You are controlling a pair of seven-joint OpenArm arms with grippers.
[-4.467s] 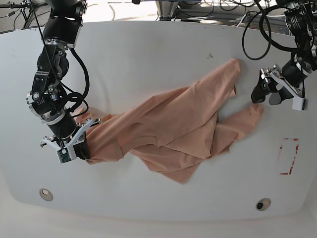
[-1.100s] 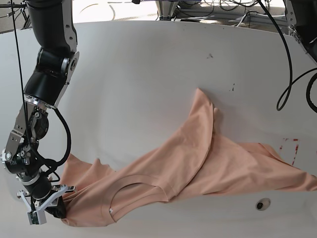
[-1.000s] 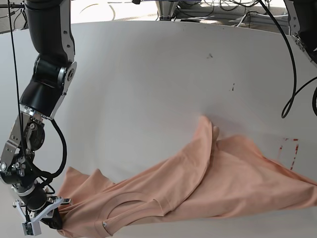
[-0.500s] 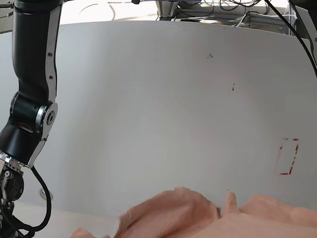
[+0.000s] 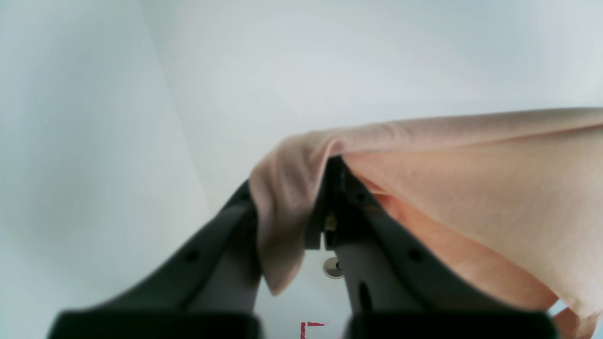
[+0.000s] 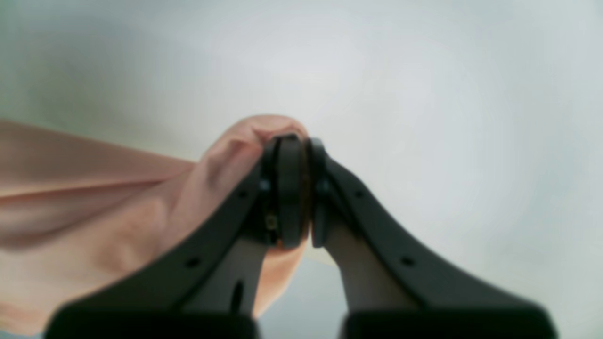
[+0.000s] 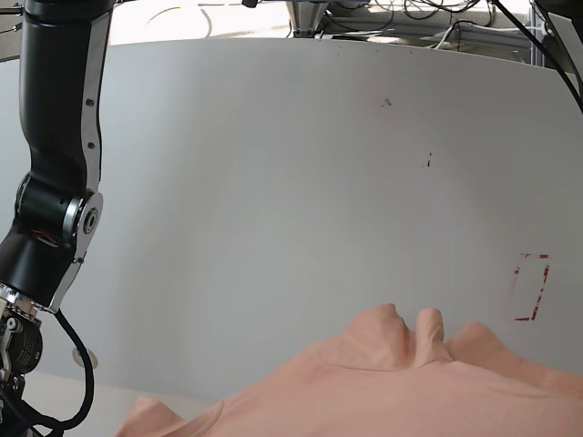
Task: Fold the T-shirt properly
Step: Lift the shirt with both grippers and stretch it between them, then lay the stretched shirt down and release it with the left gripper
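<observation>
Peach T-shirt [image 7: 383,391] in both hands

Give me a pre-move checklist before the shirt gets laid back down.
1. Left gripper shut on the T-shirt: ok.
2. Right gripper shut on cloth: ok.
3. Shirt taut between the grips: cannot tell, only bunched folds show in the base view.
4. Table bare where the shirt will land: ok.
5. Collar orientation: cannot tell, out of view.
6. Red mark uncovered: ok.
</observation>
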